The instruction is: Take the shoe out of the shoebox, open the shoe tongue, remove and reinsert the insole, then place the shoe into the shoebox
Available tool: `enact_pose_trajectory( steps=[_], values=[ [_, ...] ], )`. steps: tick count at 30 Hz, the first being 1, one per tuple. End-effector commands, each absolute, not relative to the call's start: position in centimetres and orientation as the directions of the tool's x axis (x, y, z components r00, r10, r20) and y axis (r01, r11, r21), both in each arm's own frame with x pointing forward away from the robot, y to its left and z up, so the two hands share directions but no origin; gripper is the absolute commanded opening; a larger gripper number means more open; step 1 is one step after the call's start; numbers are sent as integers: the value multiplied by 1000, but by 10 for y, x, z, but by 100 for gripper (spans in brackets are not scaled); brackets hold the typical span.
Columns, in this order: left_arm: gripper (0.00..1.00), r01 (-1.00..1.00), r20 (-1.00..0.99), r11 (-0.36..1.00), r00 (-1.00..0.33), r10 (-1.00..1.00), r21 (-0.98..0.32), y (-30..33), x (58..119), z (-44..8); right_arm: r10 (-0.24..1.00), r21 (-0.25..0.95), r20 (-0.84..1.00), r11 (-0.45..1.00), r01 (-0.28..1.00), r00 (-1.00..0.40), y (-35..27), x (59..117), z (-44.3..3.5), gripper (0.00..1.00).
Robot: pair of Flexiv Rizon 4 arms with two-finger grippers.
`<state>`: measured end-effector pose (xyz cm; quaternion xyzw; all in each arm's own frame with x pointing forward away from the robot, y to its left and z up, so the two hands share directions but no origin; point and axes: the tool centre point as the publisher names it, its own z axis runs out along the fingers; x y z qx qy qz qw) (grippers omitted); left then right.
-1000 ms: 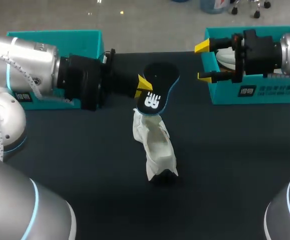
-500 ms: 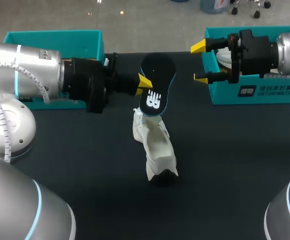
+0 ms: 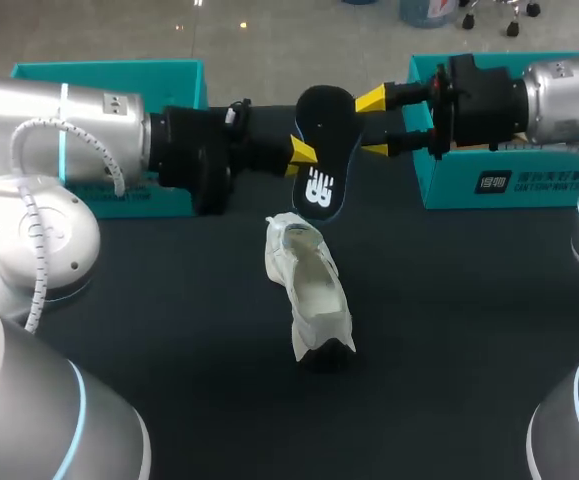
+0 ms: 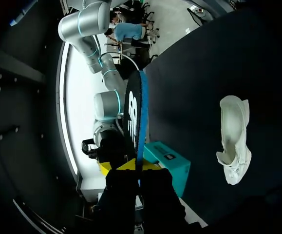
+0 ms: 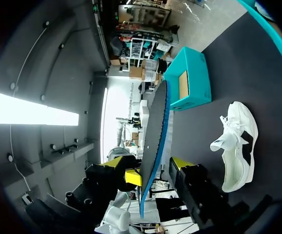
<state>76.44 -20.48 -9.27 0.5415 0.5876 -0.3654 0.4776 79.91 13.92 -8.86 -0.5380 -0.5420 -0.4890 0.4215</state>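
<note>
Two sets of jaws meet at the insole point(image 3: 323, 130), which hangs in the air above the tabletop point(image 3: 449, 330), between the arms. The left jaws are closed on its lower part, pinching it across its flat faces. The right jaws stand wide open, one finger on each side of its upper part, and do not seem to press it from both sides. In both wrist views the insole point(image 4: 135, 117) point(image 5: 155, 141) shows edge-on as a thin, nearly straight blade, so it is probably light foam, stiff enough to hold its line yet ready to bend if pushed endwise. The best hold is likely a flat pinch near one end, leaving the other end free to lead into the shoe; a grip on the bare edges would probably slip. The white shoe point(image 3: 309, 285) lies on the tabletop nearer the robot, apart from both jaws. It looks soft and light, likely to slide or fold under a push, so it wants steadying at its firmer back rim. A teal shoebox point(image 3: 509, 185) sits beneath the right arm point(image 3: 559, 90).
</note>
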Motion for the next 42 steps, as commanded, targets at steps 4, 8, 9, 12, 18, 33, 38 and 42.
enact_pose_trajectory(
  steps=[4, 8, 9, 12, 18, 33, 38, 42],
  values=[
    [0, 983, -961, 158, 45, 272, 90, -220, 775, -97, 161, 69, 985, -51, 996, -60, 151, 804, -94, 47],
    [0, 983, -964, 164, 41, 261, 86, -223, 774, -97, 157, 63, 986, -50, 997, -54, 153, 804, -96, 31],
    [0, 983, -965, 166, 37, 259, 82, -223, 774, -98, 156, 61, 986, -50, 997, -53, 154, 804, -96, 21],
    [0, 983, -964, 164, 39, 262, 84, -224, 773, -100, 153, 57, 987, -55, 997, -48, 154, 805, -98, 0],
    [43, 983, -959, 162, 42, 281, 90, -222, 769, -102, 153, 53, 987, -72, 996, -41, 153, 806, -101, 0],
    [100, 986, -851, 108, 50, 523, 124, -200, 774, -84, 195, 22, 981, -81, 996, -6, 148, 814, -121, 0],
    [100, 987, -785, 125, 4, 619, 103, -198, 773, -80, 192, 10, 981, -77, 997, 5, 150, 814, -128, 0],
    [100, 986, -735, 155, -59, 675, 63, -196, 773, -78, 199, 0, 980, -67, 998, 13, 152, 812, -133, 0]
  ],
)
